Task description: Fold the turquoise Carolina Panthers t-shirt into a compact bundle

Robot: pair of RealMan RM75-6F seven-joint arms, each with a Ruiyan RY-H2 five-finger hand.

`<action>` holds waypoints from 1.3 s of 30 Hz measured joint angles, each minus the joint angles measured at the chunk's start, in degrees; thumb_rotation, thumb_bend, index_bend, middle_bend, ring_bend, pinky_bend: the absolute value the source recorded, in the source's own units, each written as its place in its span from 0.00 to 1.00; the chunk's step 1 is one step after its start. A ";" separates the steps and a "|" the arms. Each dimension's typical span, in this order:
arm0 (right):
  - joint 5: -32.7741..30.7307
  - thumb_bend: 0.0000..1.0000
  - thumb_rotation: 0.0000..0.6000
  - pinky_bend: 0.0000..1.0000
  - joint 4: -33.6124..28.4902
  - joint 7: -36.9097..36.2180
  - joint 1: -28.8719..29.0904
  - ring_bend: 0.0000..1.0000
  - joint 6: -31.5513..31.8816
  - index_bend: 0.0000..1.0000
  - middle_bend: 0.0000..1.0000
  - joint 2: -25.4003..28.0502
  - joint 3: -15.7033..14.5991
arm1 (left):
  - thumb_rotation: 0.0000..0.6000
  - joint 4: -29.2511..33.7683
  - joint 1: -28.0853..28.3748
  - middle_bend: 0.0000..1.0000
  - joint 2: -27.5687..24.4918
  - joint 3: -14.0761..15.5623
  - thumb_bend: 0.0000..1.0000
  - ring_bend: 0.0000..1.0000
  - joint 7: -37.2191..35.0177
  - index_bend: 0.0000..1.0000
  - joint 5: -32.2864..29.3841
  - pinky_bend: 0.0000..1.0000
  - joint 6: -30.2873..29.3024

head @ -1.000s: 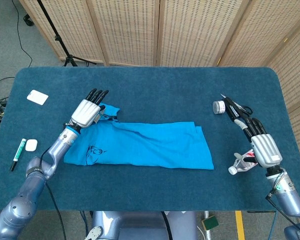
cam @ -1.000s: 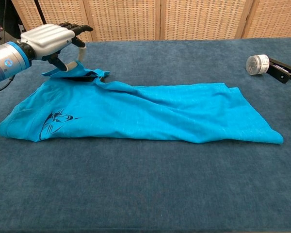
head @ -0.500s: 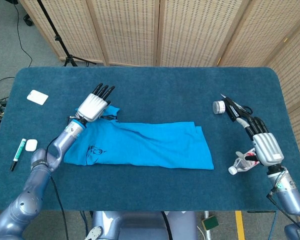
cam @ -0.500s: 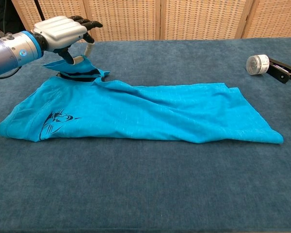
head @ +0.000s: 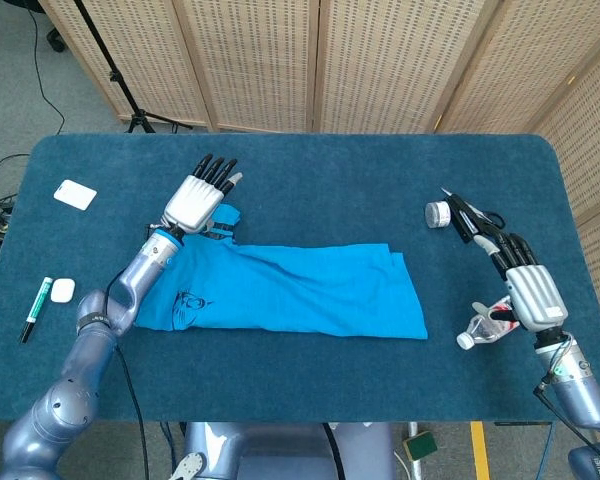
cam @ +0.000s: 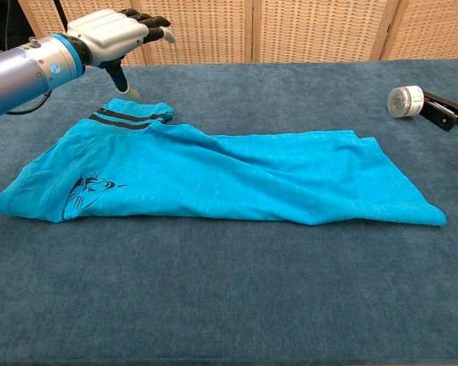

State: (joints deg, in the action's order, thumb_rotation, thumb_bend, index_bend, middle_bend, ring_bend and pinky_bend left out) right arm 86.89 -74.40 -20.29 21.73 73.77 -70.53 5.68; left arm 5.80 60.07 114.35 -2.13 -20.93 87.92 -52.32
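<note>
- t-shirt (head: 290, 290) (turquoise, black panther print near its left end) lies flat on the blue table (head: 310, 170), folded into a long horizontal band, roughly mid-table
- sleeve (cam: 130, 117) with two black stripes sticks out at the shirt's upper left corner and rests on the cloth, nothing holding it
- left hand (head: 200, 195) hovers just above and beyond that sleeve corner, fingers stretched out and apart, holding nothing; chest view shows it clear of the fabric with the thumb hanging down
- right hand (head: 528, 285) is well to the right of the shirt, near the table's right edge, fingers extended and loosely apart, gripping nothing; only the head view shows it
- small plastic bottle (head: 485, 325) lies on its side right of the shirt, just beside the right hand, tucked at its palm side (contact unclear)
- small clear round jar (head: 438, 214) sits up-right of the shirt, with a black tool (cam: 445, 110) touching or just beside it
- white card (head: 75, 194) lies left of the shirt, near the table's left edge
- marker pen (head: 35, 310) and a small white object (head: 62, 290) lie further left of the shirt's lower left end, close together
- wicker screen panels (head: 380, 60) stand behind the table, beyond the shirt's far side
</note>
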 measured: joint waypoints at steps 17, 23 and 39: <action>1.38 0.12 1.00 0.00 -1.10 0.57 -0.33 0.00 1.42 0.03 0.00 0.50 -0.32 | 1.00 9.18 -6.48 0.00 -7.00 -2.60 0.00 0.00 -9.56 0.00 -3.11 0.00 -7.97; 2.23 0.05 1.00 0.00 -1.41 1.78 -0.44 0.00 2.17 0.05 0.00 0.43 -0.61 | 1.00 21.27 -10.25 0.00 -14.18 -3.32 0.00 0.00 -7.90 0.00 -4.13 0.00 -11.52; 6.88 0.03 1.00 0.00 -2.66 10.98 0.39 0.00 2.69 0.07 0.00 -1.75 -2.88 | 1.00 71.34 -26.35 0.00 -40.07 -5.65 0.00 0.00 16.10 0.00 -14.74 0.00 -19.30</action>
State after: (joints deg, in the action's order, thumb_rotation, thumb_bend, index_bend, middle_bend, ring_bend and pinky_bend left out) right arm 93.77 -77.06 -9.31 22.12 76.47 -72.29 2.81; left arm 77.14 33.73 74.28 -7.77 -4.84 73.18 -71.63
